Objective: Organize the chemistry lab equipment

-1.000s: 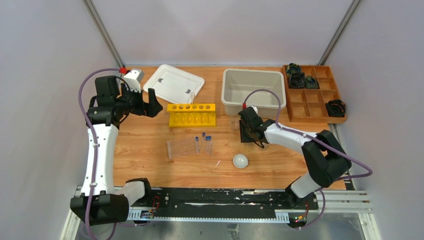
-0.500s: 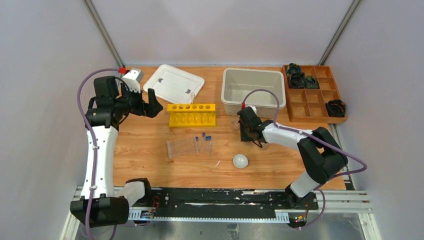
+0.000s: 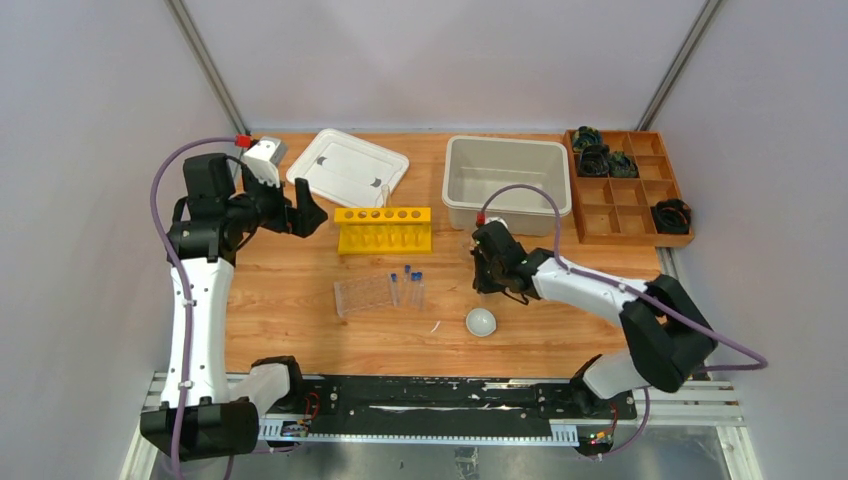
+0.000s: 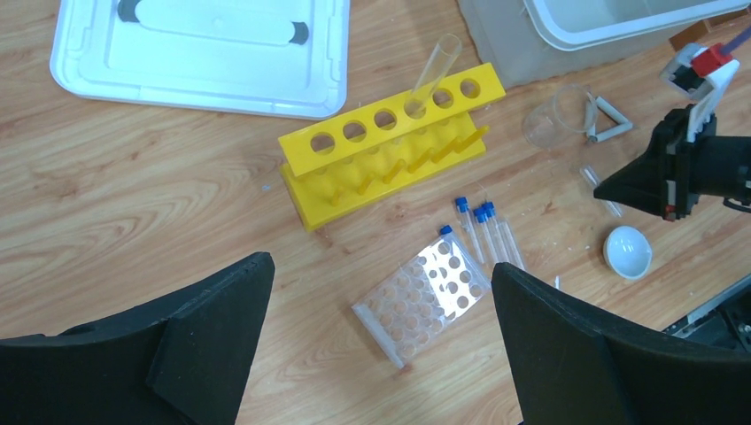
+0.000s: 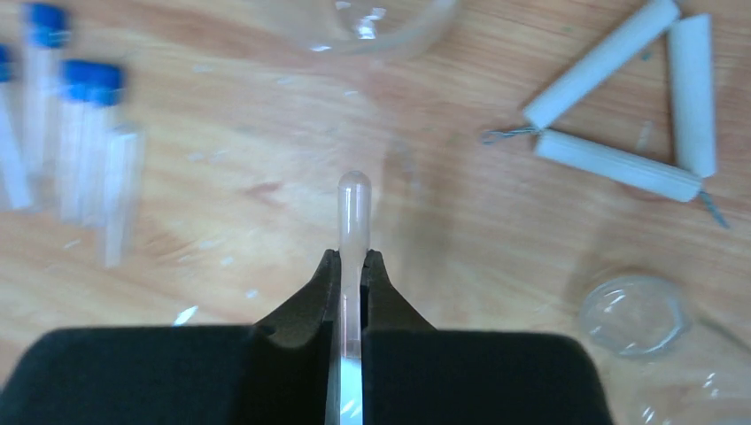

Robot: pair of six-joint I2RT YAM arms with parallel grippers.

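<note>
My right gripper (image 5: 352, 261) is shut on a clear uncapped test tube (image 5: 352, 205), its rounded end sticking out past the fingertips just above the table. It sits mid-table (image 3: 484, 270), between the blue-capped tubes (image 5: 75, 133) and the white triangle (image 5: 629, 97). A glass beaker (image 5: 381, 22) lies ahead and a small glass vessel (image 5: 636, 314) to the right. My left gripper (image 3: 305, 213) is open and empty, high over the table's left. Below it lie the yellow rack (image 4: 390, 155) holding one clear tube (image 4: 434, 66), the clear rack (image 4: 425, 297), the capped tubes (image 4: 483, 230) and the white dish (image 4: 628, 252).
A white lid (image 3: 347, 167) lies at the back left. A grey bin (image 3: 507, 180) stands at the back centre. The brown wooden compartment tray (image 3: 625, 187) with black parts is at the back right. The dish (image 3: 481, 321) lies just in front of the right gripper.
My right gripper, still holding the tube, has shifted slightly left and its elbow has swung out to the right. The left arm has barely moved.
</note>
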